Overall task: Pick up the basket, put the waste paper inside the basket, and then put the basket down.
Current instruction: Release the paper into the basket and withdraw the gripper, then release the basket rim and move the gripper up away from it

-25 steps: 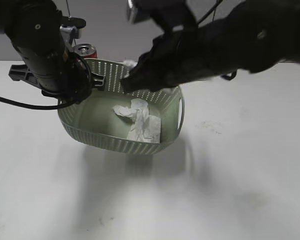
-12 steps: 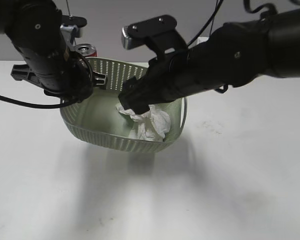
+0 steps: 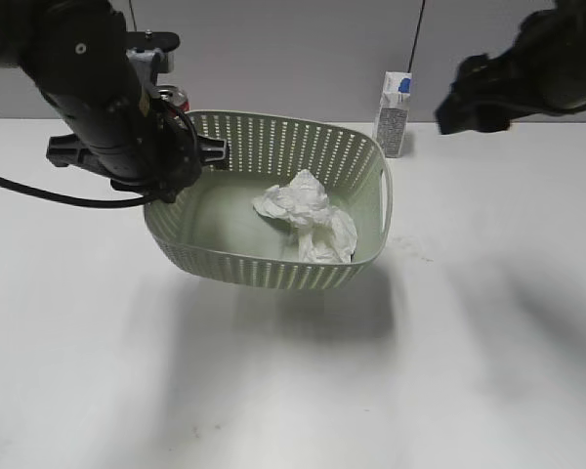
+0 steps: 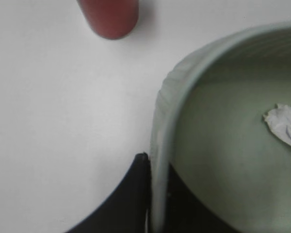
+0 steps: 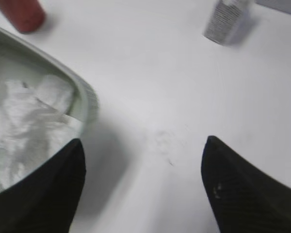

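Observation:
The sage-green slotted basket point(image 3: 230, 264) hangs tilted above the table. My left gripper point(image 3: 176, 161) is shut on its left rim; in the left wrist view the rim point(image 4: 160, 145) passes between the black jaws point(image 4: 157, 194). White crumpled waste paper point(image 3: 308, 217) lies inside the basket, toward its right end, and shows in the left wrist view point(image 4: 286, 127) and the right wrist view point(image 5: 24, 124). My right gripper point(image 5: 143, 160) is open and empty, above bare table to the right of the basket point(image 5: 85, 97). In the exterior view the right arm point(image 3: 523, 73) is raised at the upper right.
A red can point(image 3: 171, 98) stands behind the basket's left end, also in the left wrist view point(image 4: 109, 17) and the right wrist view point(image 5: 22, 14). A small white-and-blue carton point(image 3: 393, 113) stands upright at the back right point(image 5: 228, 19). White table point(image 3: 293, 391) all around.
My right gripper let go of a paper wad in the basket and drew back up and to the right. The basket shifted a little to the right in my left gripper.

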Motion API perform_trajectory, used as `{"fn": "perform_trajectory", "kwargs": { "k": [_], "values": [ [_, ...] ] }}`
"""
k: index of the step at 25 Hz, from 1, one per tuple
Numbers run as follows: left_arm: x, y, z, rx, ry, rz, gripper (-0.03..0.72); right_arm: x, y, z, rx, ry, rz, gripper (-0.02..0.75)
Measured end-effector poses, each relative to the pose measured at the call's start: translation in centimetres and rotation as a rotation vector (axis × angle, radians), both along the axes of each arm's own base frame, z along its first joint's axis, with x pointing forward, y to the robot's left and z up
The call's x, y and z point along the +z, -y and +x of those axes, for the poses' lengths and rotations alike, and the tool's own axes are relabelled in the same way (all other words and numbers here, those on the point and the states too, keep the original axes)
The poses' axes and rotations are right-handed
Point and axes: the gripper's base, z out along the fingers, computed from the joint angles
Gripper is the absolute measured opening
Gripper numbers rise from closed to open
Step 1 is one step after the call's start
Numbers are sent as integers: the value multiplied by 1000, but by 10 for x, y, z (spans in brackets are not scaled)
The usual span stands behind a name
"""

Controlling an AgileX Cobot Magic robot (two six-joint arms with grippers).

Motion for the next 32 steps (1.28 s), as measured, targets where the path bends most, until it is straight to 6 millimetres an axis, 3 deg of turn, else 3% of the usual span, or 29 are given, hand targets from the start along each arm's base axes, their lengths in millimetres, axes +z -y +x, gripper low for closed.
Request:
{"fn": "perform_trajectory", "kwargs": {
  "k": [4, 7, 13, 18, 21, 22, 23, 27, 29, 32],
  "values": [
    [-12, 13, 14, -19, -37, -6, 0, 13, 48, -4, -105, -10, -73, 559],
    [-20, 25, 29, -27, -67, -1, 0, 28, 69, -14, -132, 29, -166, 559],
    [-40, 49, 60, -16, -85, -20, 0, 60, 80, -43, -150, 114, -192, 559],
    [-61, 51, 70, -1, -119, -8, 19, 82, 84, -76, -156, 147, -172, 559],
    [-63, 51, 71, -2, -123, -3, 141, 96, 86, -94, -161, 194, -161, 559],
    [-63, 51, 71, -2, -123, -3, 141, 100, 87, -101, -163, 212, -155, 559],
    [-63, 51, 71, -20, -124, 6, 302, 104, 88, -106, -164, 225, -148, 559],
    [-61, 48, 67, -93, -146, 57, 590, 114, 89, -129, -165, 257, -120, 559],
    [-53, 46, 65, -116, -149, 75, 647, 116, 90, -139, -163, 249, -117, 559],
    [-24, 41, 60, -157, -110, 74, 663, 113, 91, -153, -160, 237, -112, 559]
  ]
}}
